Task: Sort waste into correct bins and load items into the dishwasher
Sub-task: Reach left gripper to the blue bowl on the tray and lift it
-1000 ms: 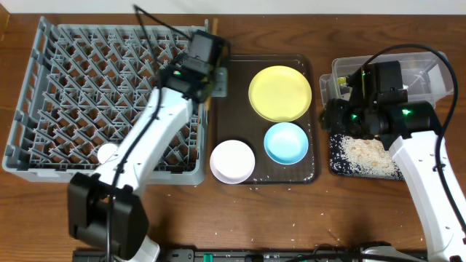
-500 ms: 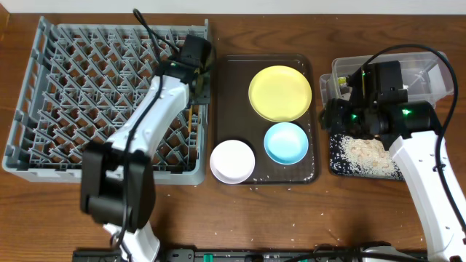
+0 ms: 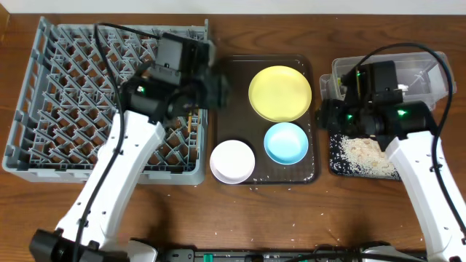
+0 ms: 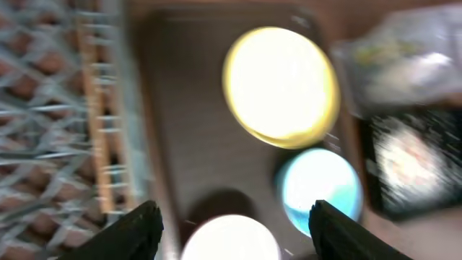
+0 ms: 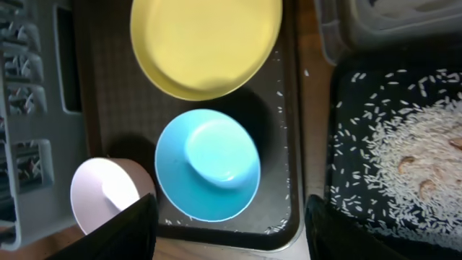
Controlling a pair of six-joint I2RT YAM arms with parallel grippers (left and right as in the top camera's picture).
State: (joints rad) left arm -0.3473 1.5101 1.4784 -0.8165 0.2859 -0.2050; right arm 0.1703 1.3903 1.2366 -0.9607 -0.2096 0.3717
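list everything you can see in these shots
large square grey plastic dish rack: one, grey, table's left
thin wooden chopsticks: count blurred, wood, in rack near its right edge
dark brown serving tray: one, brown, centre
round yellow plate: one, yellow, back of serving tray
light blue bowl: one, blue, on serving tray before the plate
white bowl: one, white, serving tray's front left
clear rectangular plastic tub: one, clear, back right
shallow black rectangular tray: one, black, before the tub
rice-like food crumbs: many, whitish, piled in black tray, some on serving tray
left gripper: one, black, open over serving tray
right gripper: one, black, open between the trays
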